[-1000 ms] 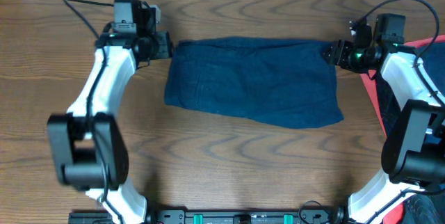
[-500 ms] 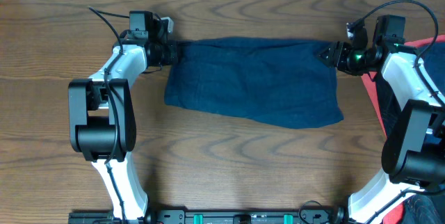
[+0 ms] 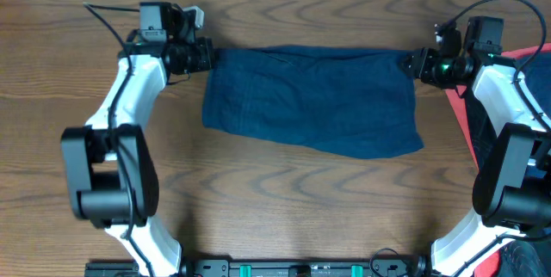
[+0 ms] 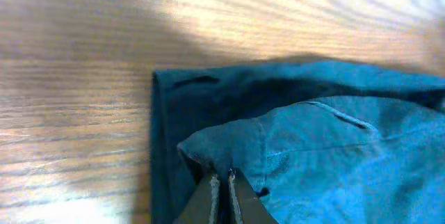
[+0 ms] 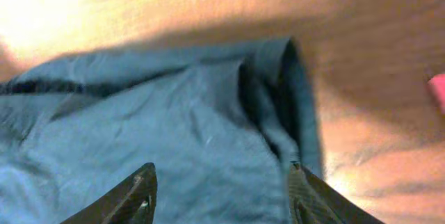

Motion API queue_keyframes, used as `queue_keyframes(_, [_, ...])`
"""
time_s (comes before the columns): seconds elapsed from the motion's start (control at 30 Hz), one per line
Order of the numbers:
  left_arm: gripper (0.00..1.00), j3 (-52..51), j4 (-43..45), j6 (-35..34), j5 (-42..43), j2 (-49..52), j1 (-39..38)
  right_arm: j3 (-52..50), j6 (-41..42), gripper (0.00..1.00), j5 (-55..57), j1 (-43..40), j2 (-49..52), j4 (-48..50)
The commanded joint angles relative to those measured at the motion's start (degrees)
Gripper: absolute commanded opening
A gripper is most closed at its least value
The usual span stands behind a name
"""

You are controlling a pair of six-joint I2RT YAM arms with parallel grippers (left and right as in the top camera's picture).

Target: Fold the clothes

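Currently, the dark navy-blue soft fabric shorts (image 3: 314,96) lie folded into a broad flat band on the brown wood-grain counter (image 3: 284,200), toward its far side, with the long axis running left to right.

Left fingers (image 4: 222,184): pressed fully together at the shorts' far left corner, with a raised ridge of the blue fabric pinched between their tips. The cloth around that ridge is bunched and stands up from the layer beneath.

Right fingers (image 3: 411,63): at the shorts' far right corner, standing well apart in the wrist view, one to either side of the folded edge. The cloth lies below and between them, and nothing is clamped. Whether the tips touch the fabric cannot be told.

A bright red cloth (image 3: 535,56) shows at the counter's right edge, beyond the right arm, apart from the shorts.
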Motion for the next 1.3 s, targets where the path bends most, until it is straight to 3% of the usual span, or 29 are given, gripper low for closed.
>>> queue_keyframes(0.0, [0.06, 0.22, -1.22, -0.07, 0.72, -1.60, 0.31, 0.37, 0.81, 0.63, 1.73, 0.04, 0.04, 1.70])
queue_keyframes(0.37, [0.06, 0.22, -4.76, -0.07, 0.76, -1.79, 0.31, 0.37, 2.34, 0.60, -3.19, 3.10, 8.87, 10.40])
queue_keyframes(0.67, [0.06, 0.22, -5.22, -0.07, 0.74, -1.79, 0.31, 0.39, 4.90, 0.35, -6.16, 3.34, 10.38, 15.21])
queue_keyframes(0.77, [0.06, 0.22, -5.22, -0.07, 0.74, -1.79, 0.31, 0.42, 4.90, 0.31, -9.14, 3.02, 10.36, 15.82])
queue_keyframes(1.03, [0.06, 0.22, -6.08, 0.66, 0.70, -2.64, 0.31, 0.48, 4.92, 0.01, -18.69, 1.33, 9.97, 16.11])
queue_keyframes(1.27, [0.06, 0.22, -10.12, 2.21, -3.85, -8.55, 0.31, 0.48, 4.79, 0.02, -19.96, -0.44, 5.62, 13.40])
